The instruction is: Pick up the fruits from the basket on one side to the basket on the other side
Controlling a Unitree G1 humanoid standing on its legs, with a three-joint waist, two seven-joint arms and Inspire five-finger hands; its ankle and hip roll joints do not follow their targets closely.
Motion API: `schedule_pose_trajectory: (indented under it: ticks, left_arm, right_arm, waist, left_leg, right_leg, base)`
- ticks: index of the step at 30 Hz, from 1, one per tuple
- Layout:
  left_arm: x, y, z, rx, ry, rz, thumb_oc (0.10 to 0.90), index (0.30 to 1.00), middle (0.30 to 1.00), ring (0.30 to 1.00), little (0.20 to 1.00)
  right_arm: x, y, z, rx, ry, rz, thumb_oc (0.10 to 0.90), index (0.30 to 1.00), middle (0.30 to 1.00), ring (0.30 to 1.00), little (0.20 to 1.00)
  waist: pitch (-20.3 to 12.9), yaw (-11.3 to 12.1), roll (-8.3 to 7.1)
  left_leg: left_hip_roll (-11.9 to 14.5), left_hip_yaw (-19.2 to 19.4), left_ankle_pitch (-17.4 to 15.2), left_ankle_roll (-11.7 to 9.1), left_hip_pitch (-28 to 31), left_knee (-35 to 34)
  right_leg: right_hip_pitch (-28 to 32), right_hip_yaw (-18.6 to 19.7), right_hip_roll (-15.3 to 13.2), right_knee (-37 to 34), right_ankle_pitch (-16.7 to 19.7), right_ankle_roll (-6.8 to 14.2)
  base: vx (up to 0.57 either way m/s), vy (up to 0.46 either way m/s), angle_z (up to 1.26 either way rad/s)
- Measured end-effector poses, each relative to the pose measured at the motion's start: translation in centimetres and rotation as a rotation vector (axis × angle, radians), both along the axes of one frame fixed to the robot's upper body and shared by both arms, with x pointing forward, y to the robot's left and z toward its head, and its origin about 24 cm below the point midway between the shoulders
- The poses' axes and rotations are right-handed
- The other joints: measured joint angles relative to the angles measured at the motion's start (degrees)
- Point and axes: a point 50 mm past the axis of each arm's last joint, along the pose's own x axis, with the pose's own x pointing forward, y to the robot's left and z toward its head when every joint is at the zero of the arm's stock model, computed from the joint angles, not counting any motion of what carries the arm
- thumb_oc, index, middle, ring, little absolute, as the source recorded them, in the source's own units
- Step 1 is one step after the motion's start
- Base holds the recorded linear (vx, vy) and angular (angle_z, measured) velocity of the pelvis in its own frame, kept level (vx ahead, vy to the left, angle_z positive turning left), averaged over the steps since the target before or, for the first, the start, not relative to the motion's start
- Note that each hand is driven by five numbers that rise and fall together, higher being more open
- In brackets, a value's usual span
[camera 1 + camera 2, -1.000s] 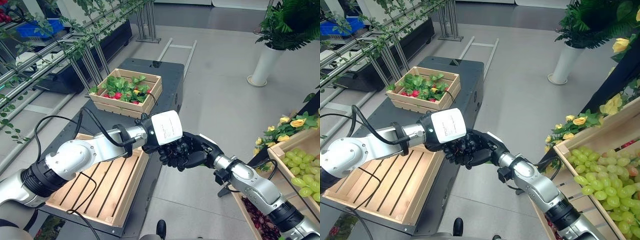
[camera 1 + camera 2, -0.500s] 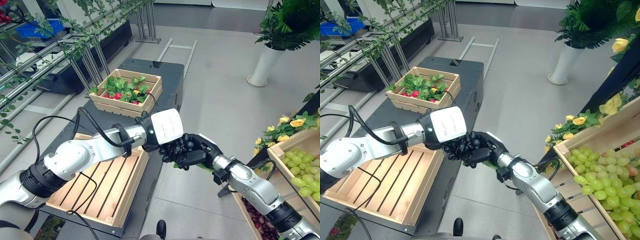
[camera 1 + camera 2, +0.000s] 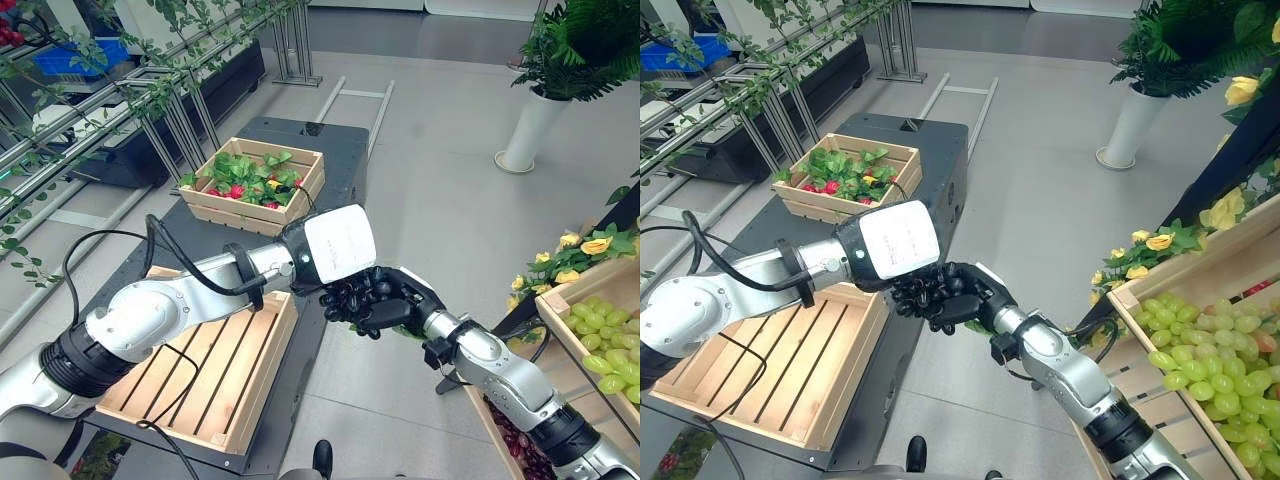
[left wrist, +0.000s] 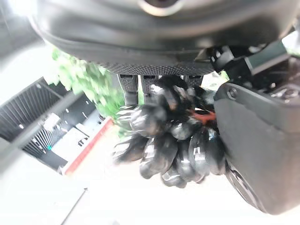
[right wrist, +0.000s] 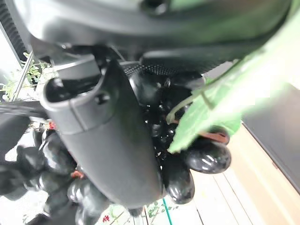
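A bunch of dark grapes (image 3: 352,295) with a green leaf hangs over the floor gap between the two stands. My right hand (image 3: 398,306) reaches in from the lower right, its thumb (image 5: 108,136) and fingers curled round the grapes (image 5: 187,159). My left hand (image 3: 340,245), with a white cover on its back, sits directly on top of the bunch from the left. In the left wrist view the grapes (image 4: 168,140) hang just past the left hand (image 4: 164,37), with the right hand (image 4: 262,140) pressed against them. An empty slatted wooden crate (image 3: 255,385) lies below my left arm.
A crate of red fruit and leaves (image 3: 255,180) stands on the black table (image 3: 340,160) behind. At the right are a crate of green grapes (image 3: 555,305) and one with dark grapes (image 3: 520,440), yellow flowers (image 3: 590,245), and a white potted plant (image 3: 530,130).
My left hand has shifted slightly up and to the right over the bunch. More of the grapes now show between the two hands, and the right hand has just closed on them.
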Motion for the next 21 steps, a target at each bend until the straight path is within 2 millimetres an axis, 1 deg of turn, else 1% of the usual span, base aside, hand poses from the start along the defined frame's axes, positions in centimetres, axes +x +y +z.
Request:
schedule_pose_trajectory:
  ticks: [5,8,11,12,15,17,21]
  left_arm:
    - [0.3,1.0,2.0,-0.099,-0.088,0.059,0.800,0.900,0.900,0.900,0.900]
    - [0.4,2.3,3.1,-0.194,-0.129,0.109,0.800,0.900,0.900,0.900,0.900]
    - [0.4,4.2,3.8,-0.269,-0.157,0.191,0.800,0.900,0.900,0.900,0.900]
    - [0.4,4.4,3.9,-0.275,-0.159,0.202,0.800,0.900,0.900,0.900,0.900]
    - [0.1,6.3,4.4,-0.355,-0.150,0.259,0.800,0.900,0.900,0.900,0.900]
    - [0.1,7.0,4.5,-0.396,-0.143,0.280,0.800,0.900,0.900,0.900,0.900]
    - [0.0,9.3,4.5,-0.541,-0.130,0.323,0.800,0.900,0.900,0.900,0.900]
  right_arm:
    - [-1.0,-0.8,-1.6,-0.013,0.060,-0.056,0.400,0.300,0.300,0.300,0.300]
    - [-1.5,-1.5,-2.5,-0.020,0.095,-0.082,0.400,0.300,0.300,0.300,0.300]
    - [-2.0,-2.5,-3.0,-0.018,0.118,-0.126,0.400,0.300,0.300,0.300,0.300]
    - [-2.1,-2.6,-3.0,-0.021,0.119,-0.131,0.400,0.300,0.300,0.300,0.300]
    - [-2.0,-3.6,-2.9,-0.009,0.105,-0.176,0.400,0.300,0.300,0.300,0.300]
    - [-1.8,-4.0,-2.8,-0.005,0.094,-0.199,0.400,0.300,0.300,0.300,0.300]
    - [-1.7,-4.3,-2.4,0.014,0.066,-0.216,0.400,0.300,0.300,0.300,0.300]
  waist:
    - [0.0,0.0,0.07]
    - [-0.3,0.0,0.44]
    - [-0.7,0.1,1.07]
    - [-0.7,0.3,1.10]
    - [-0.7,0.3,1.20]
    - [-0.8,0.4,1.23]
    - [-0.8,0.5,1.31]
  left_leg:
    - [0.0,0.0,-0.1,0.0,0.0,0.0]
    - [0.0,0.0,-0.1,0.2,-0.1,0.0]
    - [0.0,0.1,-0.2,0.2,-0.2,0.0]
    - [0.0,0.0,-0.2,0.2,-0.2,0.0]
    - [0.0,0.1,-0.2,0.2,-0.2,0.0]
    - [0.0,0.1,-0.2,0.2,-0.2,0.0]
    - [0.1,0.2,-0.4,0.0,-0.2,0.0]
  right_leg:
    - [0.0,0.1,0.0,0.0,0.0,0.0]
    - [-0.1,0.2,0.0,0.0,0.0,0.0]
    - [-0.2,0.2,0.0,-0.1,0.0,0.0]
    - [-0.2,0.2,0.0,-0.1,0.0,0.0]
    - [-0.3,0.2,0.0,-0.1,0.0,0.0]
    - [-0.3,0.2,0.0,-0.1,0.0,0.0]
    - [-0.4,0.4,0.0,-0.1,0.0,0.0]
  base:
    - [0.00,0.000,0.00]
    - [0.00,0.000,0.00]
    - [0.00,0.000,0.00]
    - [0.00,0.000,0.00]
    - [0.00,0.000,0.00]
    - [0.00,0.000,0.00]
    - [0.00,0.000,0.00]
